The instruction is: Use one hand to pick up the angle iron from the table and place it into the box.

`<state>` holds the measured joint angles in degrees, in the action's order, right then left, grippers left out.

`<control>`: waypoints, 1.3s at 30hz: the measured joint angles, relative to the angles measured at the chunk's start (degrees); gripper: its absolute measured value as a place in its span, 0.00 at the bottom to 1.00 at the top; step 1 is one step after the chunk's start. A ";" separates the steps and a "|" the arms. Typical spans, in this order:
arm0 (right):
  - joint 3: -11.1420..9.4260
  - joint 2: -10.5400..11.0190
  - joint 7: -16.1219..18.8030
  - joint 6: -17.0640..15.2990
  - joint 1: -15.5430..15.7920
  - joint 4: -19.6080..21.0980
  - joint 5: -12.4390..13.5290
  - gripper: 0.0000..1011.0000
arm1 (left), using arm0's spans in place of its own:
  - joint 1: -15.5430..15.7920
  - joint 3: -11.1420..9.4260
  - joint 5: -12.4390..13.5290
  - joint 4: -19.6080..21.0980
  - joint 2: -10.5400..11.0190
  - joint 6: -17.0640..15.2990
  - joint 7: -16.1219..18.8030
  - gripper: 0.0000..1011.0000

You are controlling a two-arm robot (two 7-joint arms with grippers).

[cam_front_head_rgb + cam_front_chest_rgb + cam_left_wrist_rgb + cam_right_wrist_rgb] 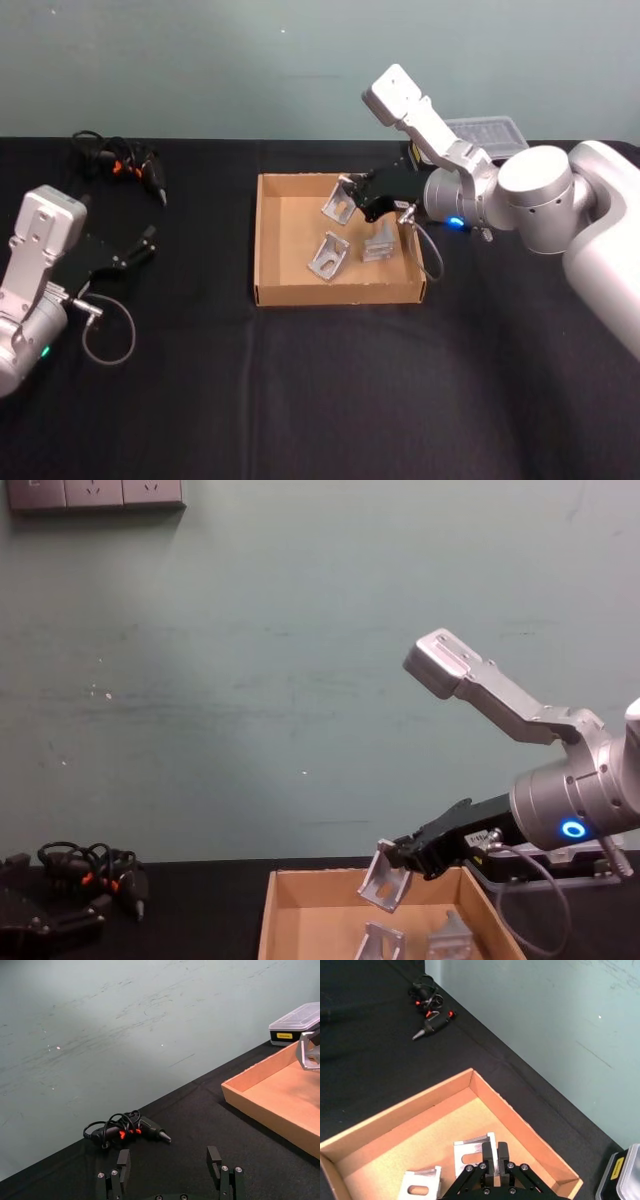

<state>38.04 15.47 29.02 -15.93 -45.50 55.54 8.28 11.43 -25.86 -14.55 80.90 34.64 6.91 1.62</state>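
So the right end effector (362, 203) is clamped on an angle iron (340, 201) and holding it in the air above the far half of the cardboard box (268, 240), which sits around the middle of the worktop (300, 400), a bit toward the far edge. In the right wrist view the fingertips (488, 1156) look pinched on just the upper edge of the angle iron (475, 1152), so my guess is the main risk is it swinging or slipping out of such a thin grip. Other thing to watch: there are already two angle irons lying on the box floor, one (328, 256) toward the near wall and one (380, 242) by the right wall, so if this one lets go from where it hangs it could land on them, bounce or end up propped against the wall instead of flat. Orientation-wise, the held piece hangs tilted, its slotted face turned toward the left edge of the worktop and slightly down, long axis running from the grip down and left toward the box floor. From the chest view its lower end (383, 888) is roughly level with the box rim (330, 876), not touching anything. The left end effector (140, 247) sits parked near the left edge of the worktop, fingers spread, nothing in it.
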 joint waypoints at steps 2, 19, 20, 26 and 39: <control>-0.07 -0.27 0.00 0.10 -0.14 -0.74 -0.27 0.06 | 0.00 0.00 0.00 0.00 0.00 0.00 0.00 0.99; -0.54 -2.07 1.18 1.52 -0.22 -5.32 -3.14 0.06 | 0.00 0.00 0.00 0.00 0.00 0.00 0.00 0.99; -0.60 -2.12 1.26 1.59 -0.22 -5.46 -3.22 0.06 | 0.00 0.00 0.00 0.00 0.00 0.00 0.00 0.99; -0.88 -2.44 1.95 1.89 -0.23 -6.19 -3.95 0.16 | 0.00 0.00 0.00 0.00 0.00 0.00 0.00 0.99; -3.94 -1.70 -0.22 2.61 2.37 -2.48 -5.07 0.53 | 0.00 0.00 0.00 0.00 0.00 0.00 0.00 0.99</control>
<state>34.10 13.77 28.80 -13.32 -43.13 53.05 3.21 11.43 -25.86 -14.55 80.90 34.65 6.91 1.62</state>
